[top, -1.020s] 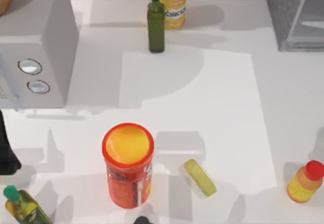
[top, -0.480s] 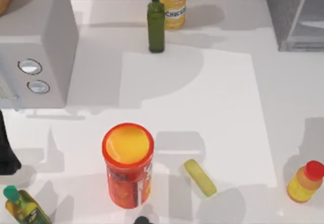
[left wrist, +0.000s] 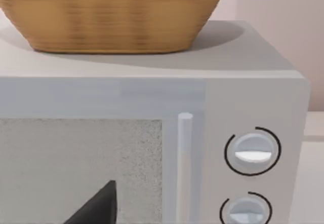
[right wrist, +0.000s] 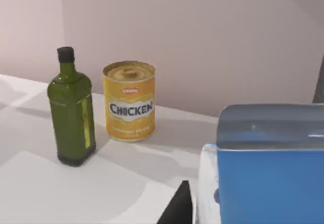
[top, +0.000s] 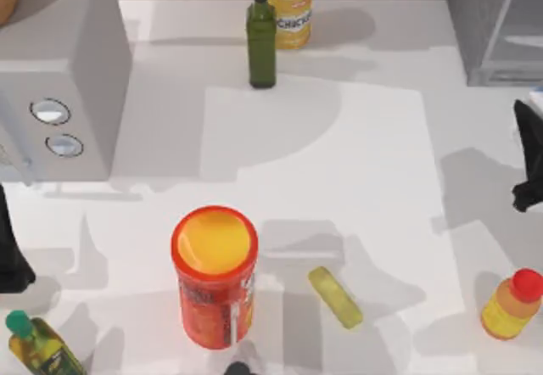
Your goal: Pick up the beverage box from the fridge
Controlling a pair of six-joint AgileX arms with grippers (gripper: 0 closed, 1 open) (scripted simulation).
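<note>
The fridge [top: 492, 27], a grey cabinet with a pale glass-like panel, stands at the table's far right corner. Just in front of it, at the right edge, hangs my right gripper [top: 528, 159], dark, with a pale corner of the beverage box [top: 537, 97] beside it. In the right wrist view the beverage box [right wrist: 268, 168] is very close, blue end toward the camera with a grey top, and one dark finger [right wrist: 177, 206] lies against its side. The gripper appears shut on it. My left gripper [top: 10, 256] is parked at the left edge.
A light grey box with two dials [top: 59, 78] carries a wicker basket [left wrist: 111, 11] at the far left. A green bottle [top: 261, 40] and a chicken can [top: 288, 2] stand at the back. Near the front are a red canister [top: 215, 273], a yellow-green bar [top: 335, 297], an orange bottle [top: 512, 303] and an oil bottle [top: 38, 345].
My right gripper has come into the top view at the right edge below the fridge, and its shadow has spread leftward over the table. The left arm has not moved.
</note>
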